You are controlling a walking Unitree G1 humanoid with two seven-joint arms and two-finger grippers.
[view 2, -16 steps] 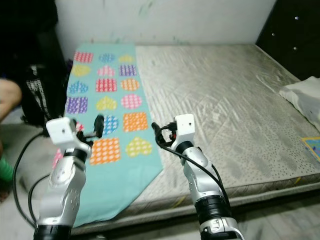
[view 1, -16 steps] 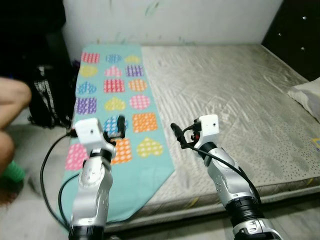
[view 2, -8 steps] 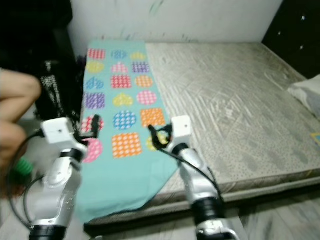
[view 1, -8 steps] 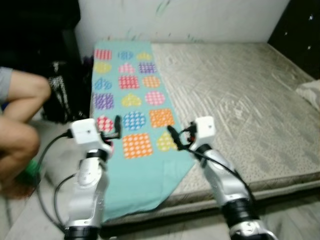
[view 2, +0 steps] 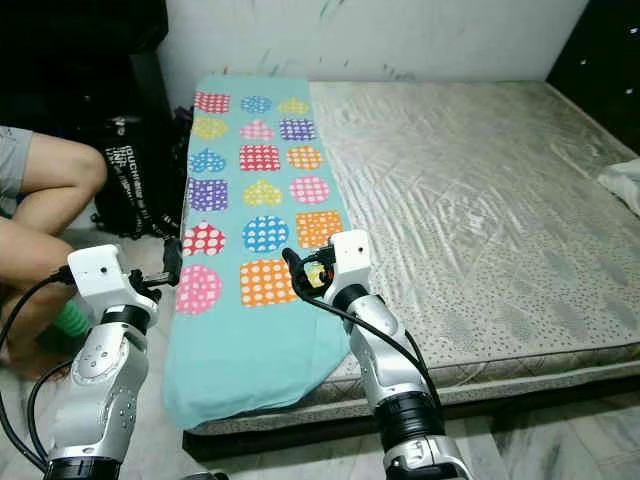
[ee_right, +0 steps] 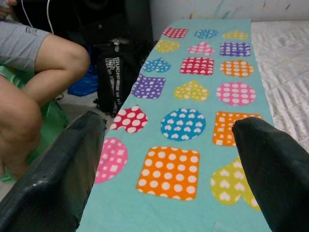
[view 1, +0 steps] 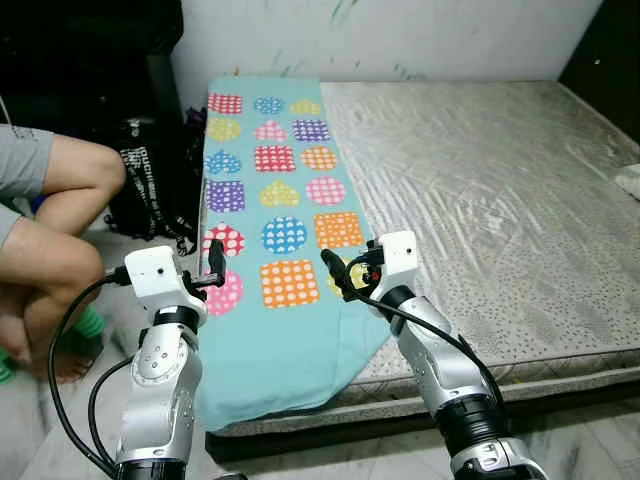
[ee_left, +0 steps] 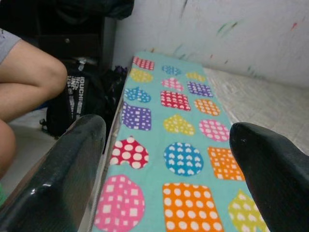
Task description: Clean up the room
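1. Left eye view: the whole picture is shifting, so the camera is turning left and not the things. The blanket [view 1: 275,215] now sits mid-frame and the person [view 1: 45,215] beside the bed is coming further into sight. The blanket is lying flat along the left edge of the mattress [view 1: 480,190], its near end hanging over the front. The left gripper [view 1: 214,262] is hovering over the blanket's left edge and the right gripper [view 1: 335,274] over its near right part; neither is touching it.

2. Right eye view: the same scene. A black bag [view 2: 135,190] is standing on the floor between the person and the bed.

3. Left wrist view: the left gripper's fingers [ee_left: 72,159] are standing wide apart, empty, looking along the blanket.

4. Right wrist view: the right gripper's fingers [ee_right: 265,159] are also spread wide, holding nothing, above the orange square.

5. Judgement: the robot is lining itself up on the blanket, probably to grasp its near end; nothing is tidied yet.
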